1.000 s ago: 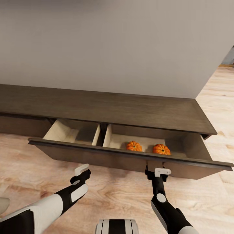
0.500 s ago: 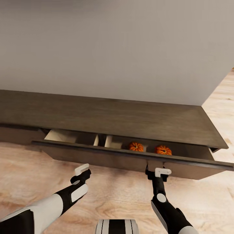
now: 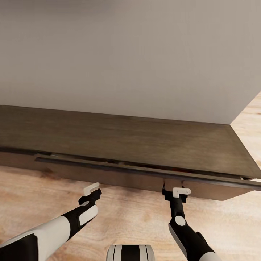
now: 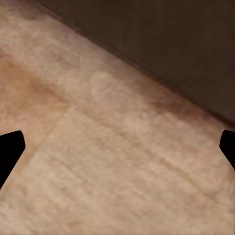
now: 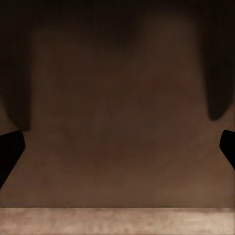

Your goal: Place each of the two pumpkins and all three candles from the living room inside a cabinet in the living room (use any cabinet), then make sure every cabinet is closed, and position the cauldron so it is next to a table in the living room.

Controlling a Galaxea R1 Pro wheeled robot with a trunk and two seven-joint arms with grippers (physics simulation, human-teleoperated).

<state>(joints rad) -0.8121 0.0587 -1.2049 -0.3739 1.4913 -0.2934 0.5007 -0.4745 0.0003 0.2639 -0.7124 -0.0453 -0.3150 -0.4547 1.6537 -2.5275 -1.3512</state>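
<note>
**Kid:** Wooden floor (image 3: 127, 214) and a big plain wall (image 3: 127, 54)! What is that long brown thing?

**Me:** That is the cabinet (image 3: 145, 137). It is low and dark, and it sits against the wall. Its wide drawer (image 3: 137, 177) sticks out just a little bit. Only a thin dark slit shows along the top of it.

**Kid:** Where are your hands?

**Me:** My right gripper (image 3: 174, 191) is right up at the drawer front. It looks like it touches the wood, but I cannot tell for sure. My right wrist camera sees dark brown wood (image 5: 117, 122) very close, with a strip of floor at the edge. The 2 black finger tips (image 5: 11, 147) sit far apart at the sides, so that gripper is spread wide with nothing in it.

**Kid:** And the other one?

**Me:** My left gripper (image 3: 92, 194) hangs over the floor, near the drawer front but not touching it. Its 2 black finger tips (image 4: 10, 147) are also far apart, so it is spread wide and empty.
</note>
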